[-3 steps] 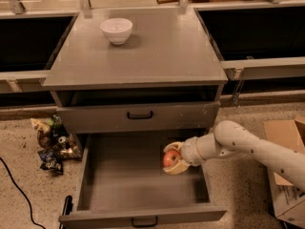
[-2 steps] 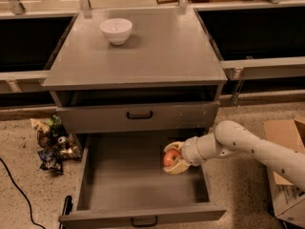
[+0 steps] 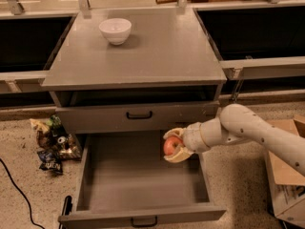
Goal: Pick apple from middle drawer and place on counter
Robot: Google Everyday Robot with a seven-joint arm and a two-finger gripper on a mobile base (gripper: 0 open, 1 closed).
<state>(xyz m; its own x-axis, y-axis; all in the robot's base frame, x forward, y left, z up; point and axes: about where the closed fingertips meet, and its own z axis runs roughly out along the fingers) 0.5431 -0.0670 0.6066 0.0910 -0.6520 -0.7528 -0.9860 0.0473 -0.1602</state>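
The red-orange apple (image 3: 171,146) is held between the cream fingers of my gripper (image 3: 174,146), which is shut on it. The gripper reaches in from the right on a white arm and hovers over the right rear part of the open middle drawer (image 3: 138,175), a little above its flat grey floor. The counter (image 3: 143,51), the grey top of the cabinet, lies above and behind the gripper. The shallower drawer front with a black handle (image 3: 139,114) is shut just above the apple.
A white bowl (image 3: 115,30) stands at the counter's back left. Snack bags (image 3: 52,144) lie on the floor left of the drawer. A cardboard box (image 3: 286,180) stands at the right. Dark recessed bays flank the cabinet.
The gripper with the apple has risen slightly; otherwise nothing has moved.
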